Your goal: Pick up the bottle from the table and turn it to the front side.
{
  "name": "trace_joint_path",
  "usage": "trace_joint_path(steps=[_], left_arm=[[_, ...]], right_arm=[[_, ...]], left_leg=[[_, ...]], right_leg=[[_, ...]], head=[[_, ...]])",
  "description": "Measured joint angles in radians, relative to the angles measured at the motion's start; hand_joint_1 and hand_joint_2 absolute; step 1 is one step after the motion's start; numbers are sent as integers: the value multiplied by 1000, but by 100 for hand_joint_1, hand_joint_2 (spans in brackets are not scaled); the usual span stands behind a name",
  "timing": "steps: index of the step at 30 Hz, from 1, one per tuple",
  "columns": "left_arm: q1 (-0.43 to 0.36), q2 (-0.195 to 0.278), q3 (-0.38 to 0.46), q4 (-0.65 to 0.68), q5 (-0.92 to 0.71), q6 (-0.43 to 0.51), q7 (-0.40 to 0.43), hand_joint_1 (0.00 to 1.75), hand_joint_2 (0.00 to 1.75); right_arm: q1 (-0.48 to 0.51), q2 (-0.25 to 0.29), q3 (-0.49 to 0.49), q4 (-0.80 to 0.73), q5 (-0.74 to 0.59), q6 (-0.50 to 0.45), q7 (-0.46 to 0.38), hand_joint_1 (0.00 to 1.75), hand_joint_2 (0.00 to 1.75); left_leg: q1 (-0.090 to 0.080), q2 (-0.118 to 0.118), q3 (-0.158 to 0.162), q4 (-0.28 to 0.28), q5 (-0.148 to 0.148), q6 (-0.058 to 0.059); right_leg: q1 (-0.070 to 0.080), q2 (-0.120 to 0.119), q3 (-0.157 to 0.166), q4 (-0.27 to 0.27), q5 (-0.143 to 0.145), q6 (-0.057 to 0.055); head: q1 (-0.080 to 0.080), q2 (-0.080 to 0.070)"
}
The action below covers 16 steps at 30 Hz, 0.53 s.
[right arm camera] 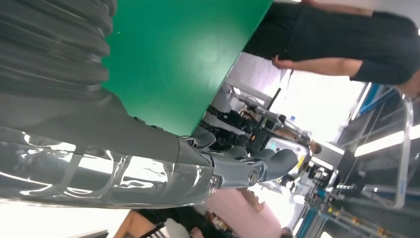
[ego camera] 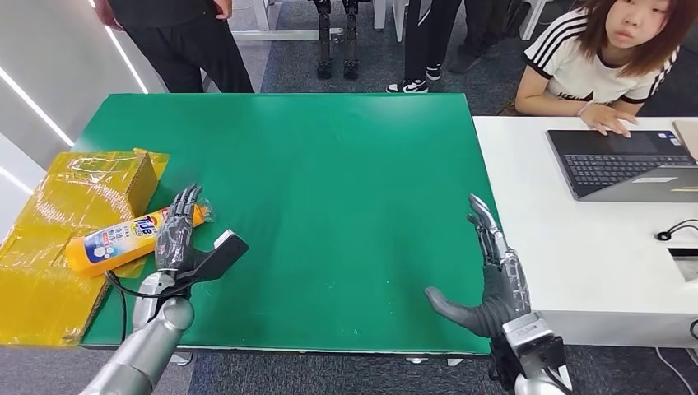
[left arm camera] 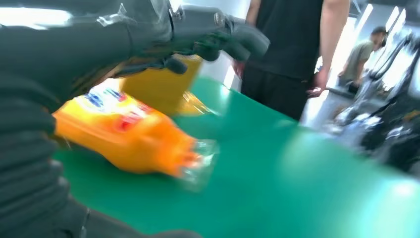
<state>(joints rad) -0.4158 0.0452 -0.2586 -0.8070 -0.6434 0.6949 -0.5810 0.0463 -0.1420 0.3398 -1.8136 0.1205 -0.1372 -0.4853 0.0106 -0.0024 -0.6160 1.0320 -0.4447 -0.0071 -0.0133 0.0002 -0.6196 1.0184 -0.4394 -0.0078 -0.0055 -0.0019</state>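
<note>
The left hand (ego camera: 179, 239) is hovering with fingers spread and holding nothing, its fingertips (ego camera: 191, 197) reaching over the neck of the bottle (ego camera: 123, 239), which is lying on its side just beyond and outboard of the palm, on the mat (ego camera: 329, 206). The right hand (ego camera: 494, 284) is resting open, well apart from the bottle.

Most of the green worktop (ego camera: 329, 206) lies bare through the frame's centre, giving a hand wide passage. At the left edge a yellow wrapped box (ego camera: 90, 185) hems in the orange bottle (ego camera: 123, 240), which lies against it. At the upper right, a laptop (ego camera: 621, 163) occupies the adjoining white worktop (ego camera: 568, 263).
</note>
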Motion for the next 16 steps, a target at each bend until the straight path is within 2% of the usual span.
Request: trace_joint_path(steps=[3,7,11,16], left_arm=[[65,-65,1,-176,207,4,-96,0,175],[117,-123,2,-335,222,4,-117,0,175],[146,-146,7,-424,217,4,-119,0,175],[200,-202,13,-608,231,5,-120,0,175]], right_arm=[[13,0,1,8,-24,-13,-10,0,175],[20,0,7,18,-34,-18,-15,0,175],[23,1,12,24,-35,-19,-16,0,175],[42,30,13,32,-30,-18,-16,0,175]], left_leg=[[0,0,0,0,-1,1],[0,1,-1,0,-1,2],[0,1,0,0,-1,2],[0,0,0,0,-1,2]], right_leg=[[0,0,0,0,0,1],[0,0,0,-1,-1,1],[0,0,0,0,-1,1],[0,-1,0,0,-1,1]], head=[[0,0],[0,0],[0,0],[0,0]])
